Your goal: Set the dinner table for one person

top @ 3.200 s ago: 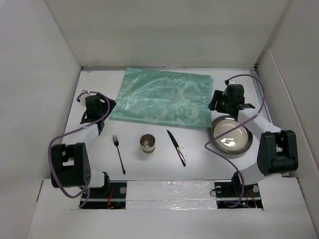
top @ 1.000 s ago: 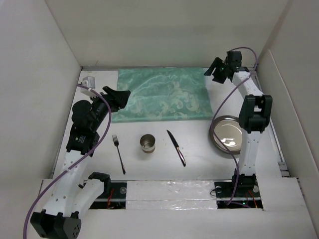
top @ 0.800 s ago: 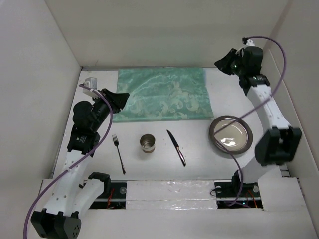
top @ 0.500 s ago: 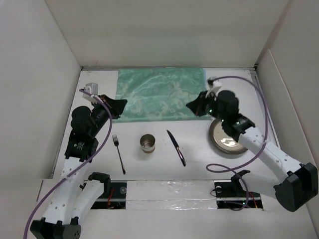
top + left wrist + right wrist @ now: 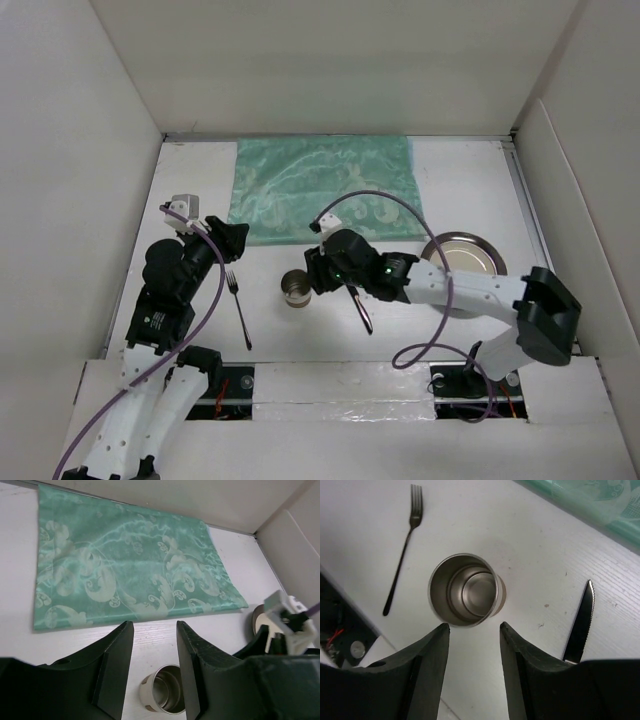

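The dinner table point(image 5: 470, 190) is a white tabletop with white walls. A steel cup point(image 5: 295, 290) stands upright near the front middle, with a fork point(image 5: 238, 308) to its left and a knife point(image 5: 358, 305) to its right. A steel plate point(image 5: 470, 262) lies right of the knife, partly hidden by my right arm. My right gripper point(image 5: 315, 272) is open and empty, just above and beside the cup point(image 5: 466, 590). My left gripper point(image 5: 232, 243) is open and empty, above the fork's tines. In the left wrist view the cup point(image 5: 162, 696) shows between the fingers point(image 5: 192, 665), farther off.
A green patterned cloth point(image 5: 320, 190) lies flat across the back middle of the table; it also shows in the left wrist view point(image 5: 125, 570). The right arm stretches low across the front right, over the knife blade and plate. White walls close off the left, back and right.
My right arm has swung from the far right corner down to the centre, stopping at the cup. My left gripper has pulled back from the cloth's left edge toward the fork.
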